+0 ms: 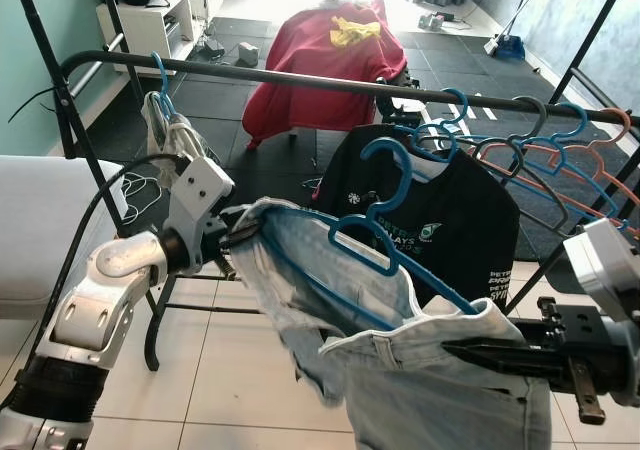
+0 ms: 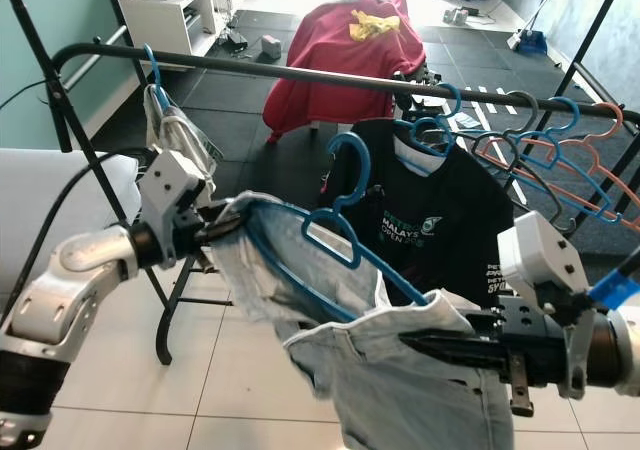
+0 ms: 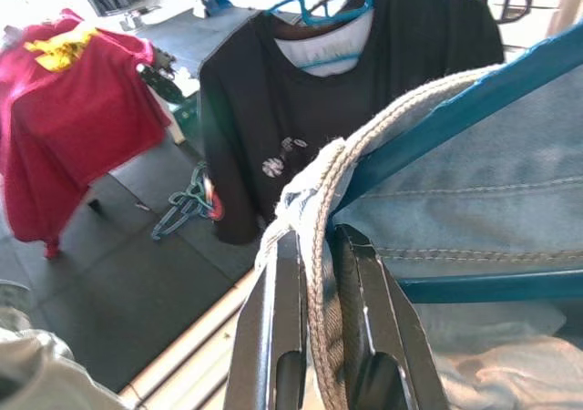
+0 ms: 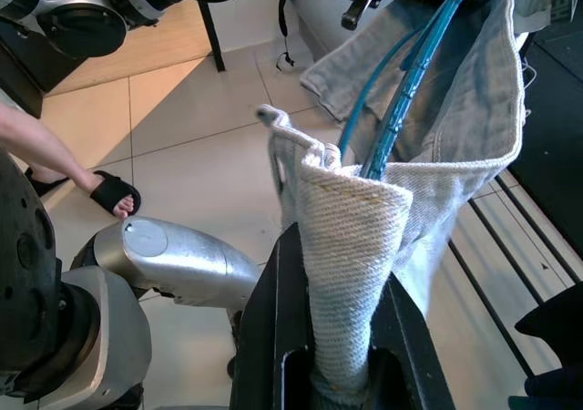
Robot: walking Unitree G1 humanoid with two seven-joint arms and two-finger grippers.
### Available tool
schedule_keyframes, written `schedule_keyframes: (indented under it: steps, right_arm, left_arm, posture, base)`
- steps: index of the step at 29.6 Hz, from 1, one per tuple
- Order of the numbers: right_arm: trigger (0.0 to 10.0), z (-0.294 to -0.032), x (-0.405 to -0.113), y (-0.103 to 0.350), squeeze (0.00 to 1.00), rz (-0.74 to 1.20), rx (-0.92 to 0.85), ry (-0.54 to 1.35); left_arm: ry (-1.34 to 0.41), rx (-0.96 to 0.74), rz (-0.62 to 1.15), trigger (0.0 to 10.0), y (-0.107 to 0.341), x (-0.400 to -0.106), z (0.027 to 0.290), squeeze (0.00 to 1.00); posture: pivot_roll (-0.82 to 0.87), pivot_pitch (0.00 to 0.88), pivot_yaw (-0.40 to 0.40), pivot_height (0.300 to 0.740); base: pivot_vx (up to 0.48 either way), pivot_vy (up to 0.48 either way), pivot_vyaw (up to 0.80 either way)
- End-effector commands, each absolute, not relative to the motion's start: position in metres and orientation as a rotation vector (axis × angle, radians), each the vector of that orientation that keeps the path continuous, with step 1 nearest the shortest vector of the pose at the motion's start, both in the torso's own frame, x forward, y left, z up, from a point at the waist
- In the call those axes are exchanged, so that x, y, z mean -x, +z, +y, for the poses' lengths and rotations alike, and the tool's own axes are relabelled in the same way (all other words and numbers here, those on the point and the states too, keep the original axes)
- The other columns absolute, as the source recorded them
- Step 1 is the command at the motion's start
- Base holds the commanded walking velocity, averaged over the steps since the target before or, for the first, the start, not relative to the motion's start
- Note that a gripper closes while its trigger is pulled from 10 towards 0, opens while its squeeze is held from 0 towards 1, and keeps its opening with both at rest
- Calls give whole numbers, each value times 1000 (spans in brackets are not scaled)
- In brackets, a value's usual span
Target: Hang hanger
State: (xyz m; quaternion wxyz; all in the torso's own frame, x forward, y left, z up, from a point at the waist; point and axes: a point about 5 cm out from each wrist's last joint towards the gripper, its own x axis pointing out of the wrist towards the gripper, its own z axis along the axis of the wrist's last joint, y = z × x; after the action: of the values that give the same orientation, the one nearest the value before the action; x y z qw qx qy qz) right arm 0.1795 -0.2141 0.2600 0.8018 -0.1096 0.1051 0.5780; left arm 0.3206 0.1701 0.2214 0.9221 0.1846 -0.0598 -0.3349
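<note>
Blue plastic hanger (image 1: 385, 235), threaded through pale denim jeans (image 1: 420, 370), hangs in the air just below the black rail (image 1: 300, 75). Left pincer (image 1: 232, 238) and right pincer (image 1: 470, 350) each clench the jeans' waistband at opposite ends.

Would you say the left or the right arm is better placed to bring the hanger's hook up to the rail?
Probably the left. The left gripper pinches the jeans beside the blue hanger, just under the rail. The right gripper grips the waistband lower, farther from the hook.
</note>
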Motion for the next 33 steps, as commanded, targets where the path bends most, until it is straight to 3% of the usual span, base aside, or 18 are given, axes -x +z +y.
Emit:
schedule_keyframes:
  steps: [1, 7, 19, 33]
  right_arm:
    - [0, -212, -174, 268, 0, 195, 268, 1275]
    - [0, -208, -172, 272, 0, 181, 273, 1297]
    - [0, -197, -160, 292, 0, 72, 256, 1388]
    - [0, -195, -157, 296, 0, 65, 254, 1407]
  left_arm:
    - [-490, -418, -43, 0, 214, -329, 202, 0]
    - [-310, -418, -35, 0, 217, -339, 221, 0]
    - [-110, -457, 89, 0, 198, -348, 257, 0]
    - [0, -444, 159, 0, 188, -349, 284, 0]
  posture:
    - [-72, 74, -24, 740]
    - [-77, 82, -19, 740]
    - [-84, 85, -11, 740]
    - [-86, 87, -11, 740]
  base:
    - [0, 0, 0]
    - [0, 0, 0]
    - [0, 0, 0]
    - [0, 0, 0]
